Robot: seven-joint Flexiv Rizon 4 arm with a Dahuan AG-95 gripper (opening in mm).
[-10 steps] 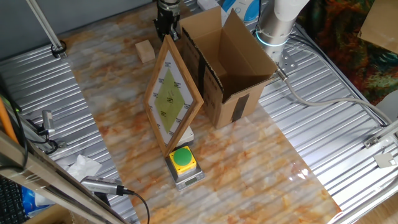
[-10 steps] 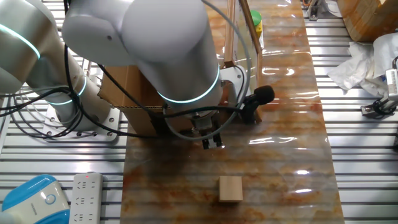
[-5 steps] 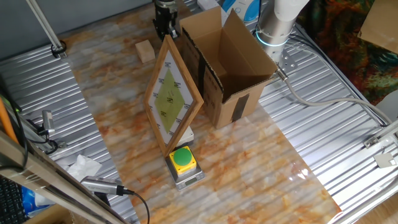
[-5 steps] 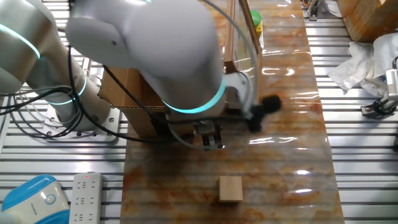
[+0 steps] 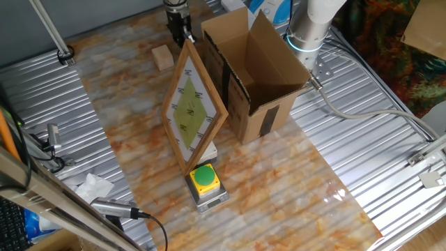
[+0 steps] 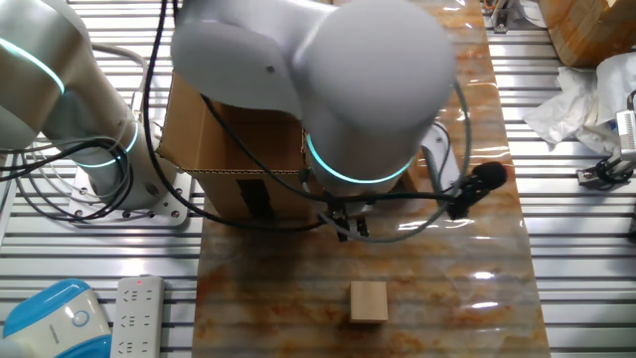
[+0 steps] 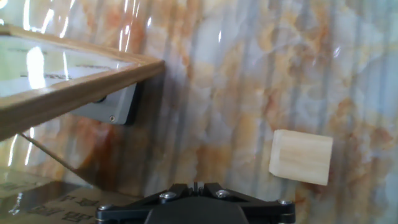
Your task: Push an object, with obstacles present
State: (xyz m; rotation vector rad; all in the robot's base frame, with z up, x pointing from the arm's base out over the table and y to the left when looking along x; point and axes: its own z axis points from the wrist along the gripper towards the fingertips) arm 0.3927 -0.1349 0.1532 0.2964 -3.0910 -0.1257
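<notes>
Since the frame a second ago the gripper (image 5: 178, 31) has turned slightly in place at the far end of the table (image 5: 293, 188), without shifting sideways; the cube itself has not moved. The fingers are sitting closed together, nothing between them. In the hand view the cube (image 7: 301, 157) is lying flat on the marbled surface, apart from the fingertips, off to one side. The framed white board (image 5: 193, 108) is leaning upright beside the box, its wooden edge (image 7: 81, 87) crossing the hand view. The yellow push-button (image 5: 204, 183) is sitting at the board's near foot, well apart from the cube.
</notes>
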